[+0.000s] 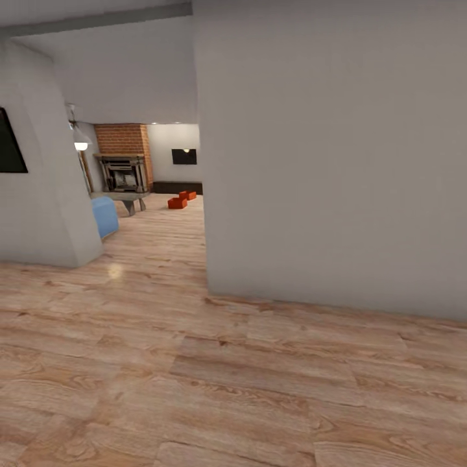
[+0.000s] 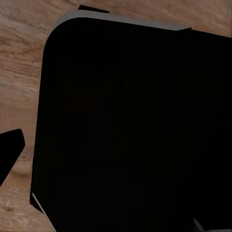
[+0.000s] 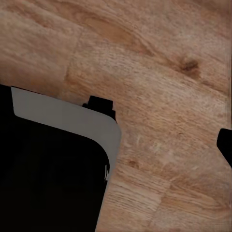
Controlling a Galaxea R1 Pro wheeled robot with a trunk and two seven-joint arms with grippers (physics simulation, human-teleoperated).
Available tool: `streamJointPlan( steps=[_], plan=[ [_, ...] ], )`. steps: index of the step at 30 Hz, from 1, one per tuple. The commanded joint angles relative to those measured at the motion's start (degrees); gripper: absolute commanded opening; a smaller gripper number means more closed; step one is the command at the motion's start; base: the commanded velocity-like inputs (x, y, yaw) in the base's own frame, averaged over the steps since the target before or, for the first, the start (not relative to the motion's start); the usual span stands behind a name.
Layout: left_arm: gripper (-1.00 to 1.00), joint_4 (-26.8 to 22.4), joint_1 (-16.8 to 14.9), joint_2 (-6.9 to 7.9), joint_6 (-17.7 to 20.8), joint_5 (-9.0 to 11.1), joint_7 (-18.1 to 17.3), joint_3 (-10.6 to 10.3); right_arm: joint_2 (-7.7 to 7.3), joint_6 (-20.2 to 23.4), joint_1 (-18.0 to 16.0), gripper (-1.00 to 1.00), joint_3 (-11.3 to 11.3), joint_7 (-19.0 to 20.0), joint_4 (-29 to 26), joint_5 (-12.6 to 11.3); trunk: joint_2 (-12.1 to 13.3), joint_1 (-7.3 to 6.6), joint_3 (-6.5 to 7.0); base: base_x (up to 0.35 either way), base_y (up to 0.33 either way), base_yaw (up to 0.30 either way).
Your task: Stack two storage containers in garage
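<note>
Underfoot: light wood plank floor (image 1: 214, 395) runs bare from the camera toward the far room; the wrist views look straight down on the same planks, past the robot's dark body (image 2: 130, 130).
Jaws: only dark slivers at the edges of the wrist views; whether either arm's jaws are open or closed cannot be told, and nothing is seen held.
Near right: a pale grey wall (image 1: 331, 155) juts forward, its corner edge marking the right side of the way ahead.
Near left: a slanted white wall (image 1: 45, 194) carries a black screen (image 1: 10, 150); a blue seat (image 1: 104, 216) sits just beyond its corner.
Passage: open floor between the two walls, narrowest beside the blue seat.
Far room: two orange-red containers (image 1: 181, 200) rest on the floor, close together, near a dark low bench (image 1: 176, 187) and right of a brick fireplace (image 1: 123, 165).
Stage: approach, judged; neither container reached.
Risk: cutting the right corner tight could clip the base or an arm against the wall edge; drifting left could bump the seat.
</note>
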Motion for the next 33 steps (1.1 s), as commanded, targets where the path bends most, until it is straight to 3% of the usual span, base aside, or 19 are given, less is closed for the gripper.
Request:
streamJointPlan(
  steps=[1, 18, 33],
  plan=[
    [1.00, -0.03, 0.00, -0.01, -0.12, 0.34, 0.03, 0.00, 0.00, -0.35, -0.07, 1.00, 0.39, 0.32, 0.18, -0.61, -0.02, 0.03, -0.05, 0.325, 0.000, 0.268],
    [1.00, -0.03, 0.00, -0.01, -0.19, 0.34, 0.04, 0.01, 0.00, -0.35, -0.07, 1.00, 0.39, 0.28, 0.18, -0.61, -0.02, 0.03, -0.05, 0.325, 0.000, 0.265],
    [1.00, -0.03, 0.00, -0.01, -0.34, 0.34, 0.11, 0.03, -0.06, -0.52, -0.07, 1.00, 0.54, 0.32, 0.09, -0.46, -0.02, 0.03, -0.05, 0.325, 0.000, 0.032]
  ],
)
